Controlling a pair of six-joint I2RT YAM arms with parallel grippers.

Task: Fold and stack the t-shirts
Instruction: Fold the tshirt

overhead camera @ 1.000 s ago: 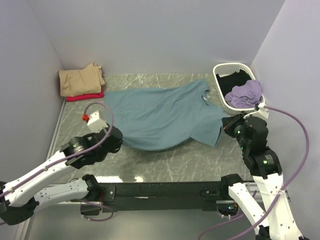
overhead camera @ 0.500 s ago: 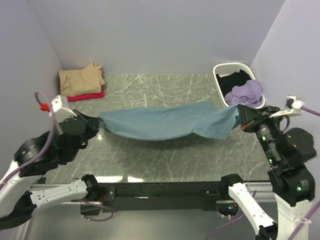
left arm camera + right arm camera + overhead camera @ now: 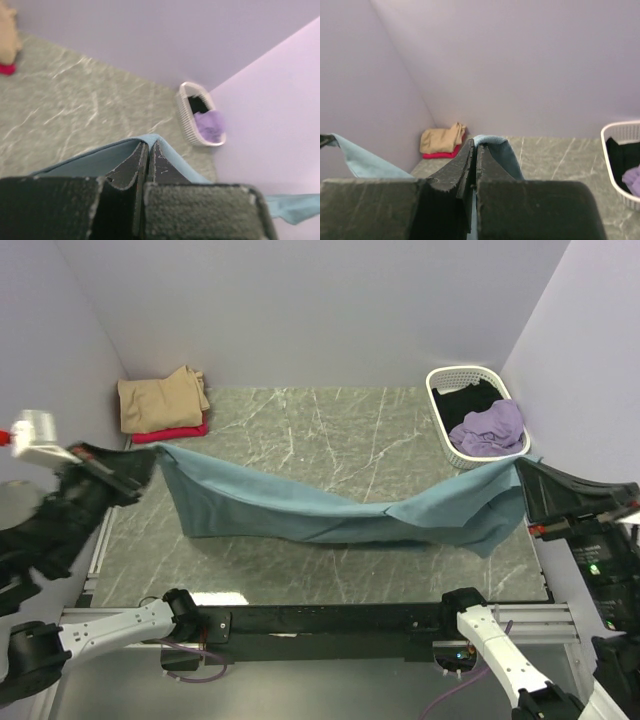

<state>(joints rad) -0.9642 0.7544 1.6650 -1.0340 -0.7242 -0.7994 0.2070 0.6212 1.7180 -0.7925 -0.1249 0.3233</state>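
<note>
The teal-blue t-shirt (image 3: 330, 515) hangs stretched between my two grippers above the table, sagging in the middle. My left gripper (image 3: 150, 462) is shut on its left end, high near the left wall; the cloth wraps over its tips in the left wrist view (image 3: 148, 143). My right gripper (image 3: 520, 472) is shut on its right end beside the basket; the teal cloth shows at its tips in the right wrist view (image 3: 487, 142). A folded tan t-shirt (image 3: 160, 398) lies on a folded red t-shirt (image 3: 170, 433) in the far left corner. Lilac (image 3: 488, 427) and black (image 3: 468, 397) t-shirts lie in the basket.
The white lattice-sided basket (image 3: 440, 380) stands at the far right against the wall. The marble tabletop (image 3: 330, 420) is walled on the left, back and right. The black rail (image 3: 330, 620) with the arm bases runs along the near edge.
Both grippers have risen and pulled further apart with the teal shirt. It went from being partly lifted to hanging stretched between them.
</note>
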